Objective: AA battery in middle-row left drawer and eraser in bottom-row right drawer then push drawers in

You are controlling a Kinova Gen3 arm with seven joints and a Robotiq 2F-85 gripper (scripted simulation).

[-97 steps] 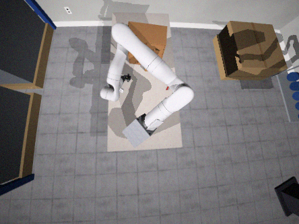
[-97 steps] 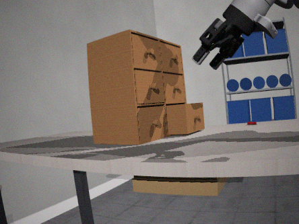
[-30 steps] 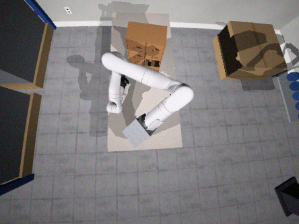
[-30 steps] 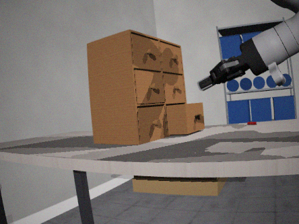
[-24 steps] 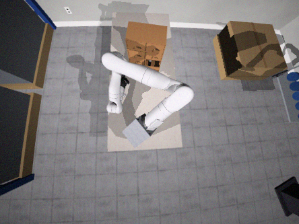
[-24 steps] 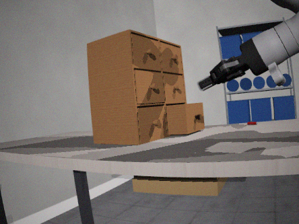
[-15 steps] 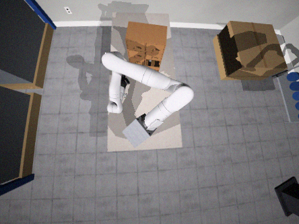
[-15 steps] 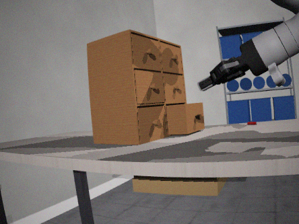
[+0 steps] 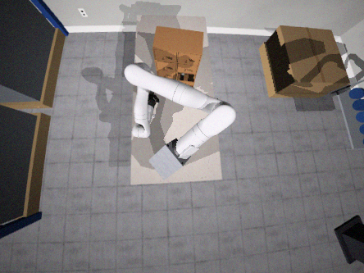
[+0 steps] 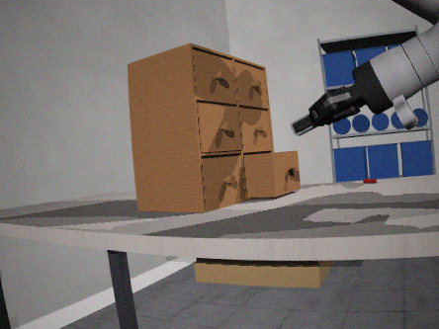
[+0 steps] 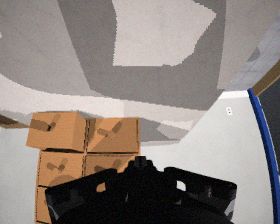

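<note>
The small wooden chest (image 10: 213, 125) stands on the table, with two drawers in each of three rows. Its bottom-row right drawer (image 10: 272, 174) is pulled partly out; the other drawers sit flush. My gripper (image 10: 301, 125) hovers in the air in front of the chest, at the height of the middle row and apart from it. The fingers are shut with nothing between them. In the wrist view the shut fingers (image 11: 139, 167) point toward the chest (image 11: 81, 153). A small red object (image 10: 370, 180), perhaps the eraser, lies far back on the table. I do not see the AA battery.
From above, the chest (image 9: 178, 51) is at the table's far end and a light grey box (image 9: 166, 161) lies near the front edge at the base of my arm. A large cardboard box (image 9: 305, 61) stands on the floor to the right. Blue shelving (image 10: 378, 111) is behind the table.
</note>
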